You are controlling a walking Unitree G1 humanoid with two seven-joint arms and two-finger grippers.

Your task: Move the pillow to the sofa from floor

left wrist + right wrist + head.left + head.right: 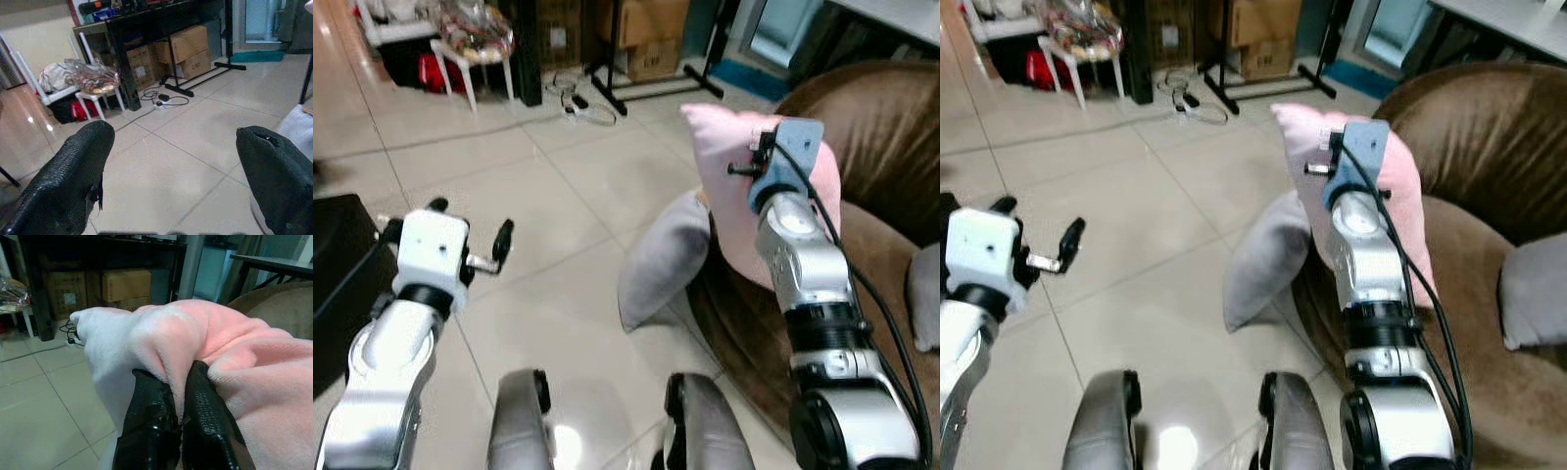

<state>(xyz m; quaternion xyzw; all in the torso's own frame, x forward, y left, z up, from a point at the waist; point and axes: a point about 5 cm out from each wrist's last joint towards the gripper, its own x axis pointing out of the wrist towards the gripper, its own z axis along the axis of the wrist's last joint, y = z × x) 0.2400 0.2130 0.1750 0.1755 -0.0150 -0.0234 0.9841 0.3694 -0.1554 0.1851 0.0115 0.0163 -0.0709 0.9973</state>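
A pink pillow (pixel 724 186) hangs in the air beside the brown sofa (pixel 881 147), over its front edge. My right gripper (pixel 177 396) is shut on a fold of the pink pillow (pixel 234 347), its black fingers (pixel 151 416) pinching the plush cloth. A grey pillow (pixel 661 259) leans on the floor against the sofa's front, just below the pink one. My left gripper (pixel 475 235) is raised over bare tiles on the left, open, with nothing between its fingers (pixel 73 171).
A black box (pixel 337 274) stands at the far left. Another grey cushion (pixel 1533 289) lies on the sofa seat. At the back are a white stool (pixel 470 54), cardboard boxes (pixel 651 39), a black stand's feet (pixel 646 88) and a cable (pixel 582 108) on the tiles.
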